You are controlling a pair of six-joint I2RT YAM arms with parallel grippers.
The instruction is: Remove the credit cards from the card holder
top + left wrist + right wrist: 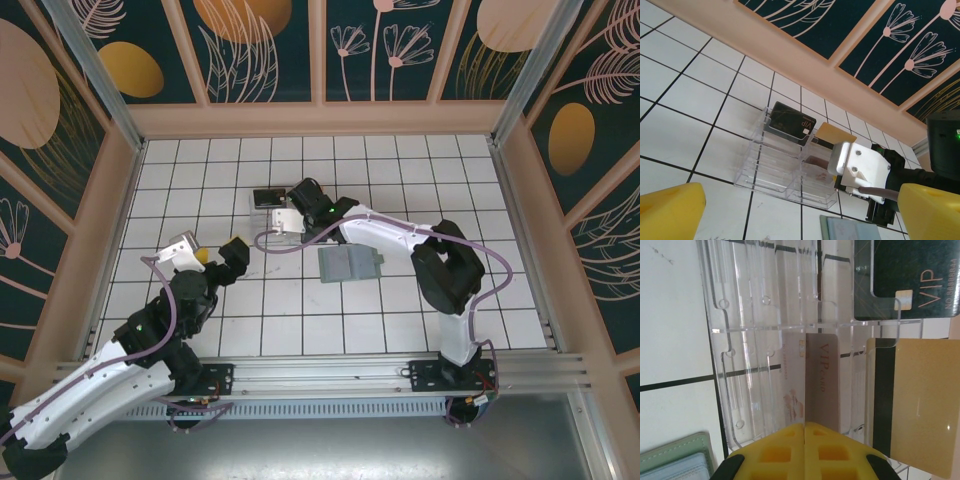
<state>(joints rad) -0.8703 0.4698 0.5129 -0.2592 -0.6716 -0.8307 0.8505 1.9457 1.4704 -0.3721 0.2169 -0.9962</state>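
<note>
Tan card [822, 385], "VIP"; smaller print unclear

Left gripper [800, 215] jaws spread wide, one yellow finger [670, 212] low at each side, and dead ahead between them a clear plastic box [772, 167] on white tiles [685, 95]. Black VIP card [790, 122] lies in the box's far left compartment, with a tan-gold credit card [836, 134] tilted at the far right one. Right arm's white wrist housing [860, 167] hangs over the box's right end, just ahead of the right finger; a corner of the grey-green card holder [855, 231] lies closest to the tool.
</note>
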